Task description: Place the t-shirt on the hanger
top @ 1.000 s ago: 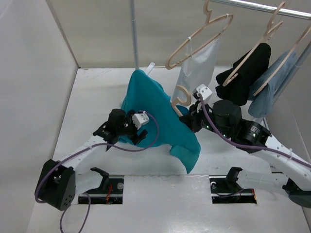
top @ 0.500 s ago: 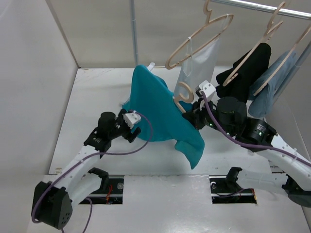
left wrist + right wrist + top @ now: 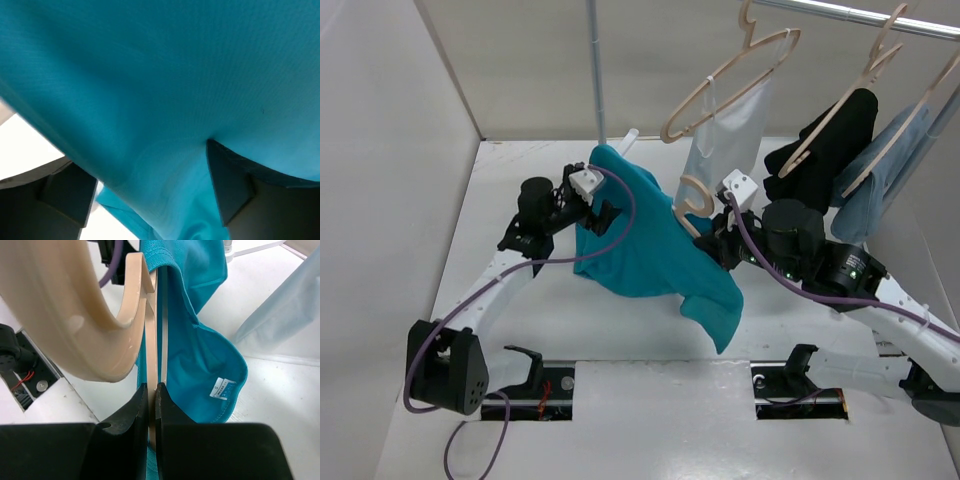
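The teal t-shirt (image 3: 650,245) hangs draped over a wooden hanger (image 3: 694,196) above the middle of the table. Its lower corner droops toward the front right. My right gripper (image 3: 716,240) is shut on the hanger's thin neck (image 3: 151,365), and in the right wrist view (image 3: 152,390) the teal t-shirt (image 3: 200,355) with its white size label hangs just behind it. My left gripper (image 3: 596,206) is at the shirt's upper left edge. In the left wrist view its fingers (image 3: 67,192) stand wide apart, and teal cloth (image 3: 175,75) fills the space across them.
A rail at the top right carries wooden hangers with a white translucent garment (image 3: 725,130), a black garment (image 3: 825,150) and a light-blue denim-like one (image 3: 880,185). A vertical pole (image 3: 595,70) stands at the back. A white wall (image 3: 390,200) bounds the left.
My left gripper has gone from the shirt's lower left edge up and back to its upper left edge. The shirt's left side now hangs a little higher. The right arm and hanger barely moved.
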Controlling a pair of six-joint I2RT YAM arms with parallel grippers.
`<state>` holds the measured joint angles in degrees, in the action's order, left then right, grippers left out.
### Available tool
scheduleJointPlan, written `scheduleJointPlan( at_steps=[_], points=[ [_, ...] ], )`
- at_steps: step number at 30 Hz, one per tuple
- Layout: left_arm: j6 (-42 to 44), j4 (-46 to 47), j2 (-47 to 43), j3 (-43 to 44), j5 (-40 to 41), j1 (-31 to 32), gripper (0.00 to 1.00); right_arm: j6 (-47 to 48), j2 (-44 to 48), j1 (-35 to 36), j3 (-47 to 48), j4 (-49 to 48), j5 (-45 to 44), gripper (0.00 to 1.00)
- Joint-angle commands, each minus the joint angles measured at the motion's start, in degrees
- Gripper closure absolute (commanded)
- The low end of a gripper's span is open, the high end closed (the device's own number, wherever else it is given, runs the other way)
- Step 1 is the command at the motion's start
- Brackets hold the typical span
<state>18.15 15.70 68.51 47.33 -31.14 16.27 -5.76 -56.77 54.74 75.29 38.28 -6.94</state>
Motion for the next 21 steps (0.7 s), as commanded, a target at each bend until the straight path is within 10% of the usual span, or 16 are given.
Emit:
scheduleJointPlan(
  at_steps=[1, 4, 21],
  points=[
    [3.0, 2.5, 0.4, 1.0, -3.1, -0.6, 0.23, 0.8, 1.7, 0.0, 1.8, -4.3, 0.9, 1.00],
    [3.6, 2.5, -0.1, -0.1, -3.1, -0.6, 1.00, 0.8, 2.3, 0.0, 0.7, -4.8, 0.9, 1.00],
    [-4.2, -15.4, -7.0, 28.1, -19.0, -11.6, 1.00, -8.0, -3.3, -3.8, -13.6, -4.5, 3.4, 1.00]
  ],
)
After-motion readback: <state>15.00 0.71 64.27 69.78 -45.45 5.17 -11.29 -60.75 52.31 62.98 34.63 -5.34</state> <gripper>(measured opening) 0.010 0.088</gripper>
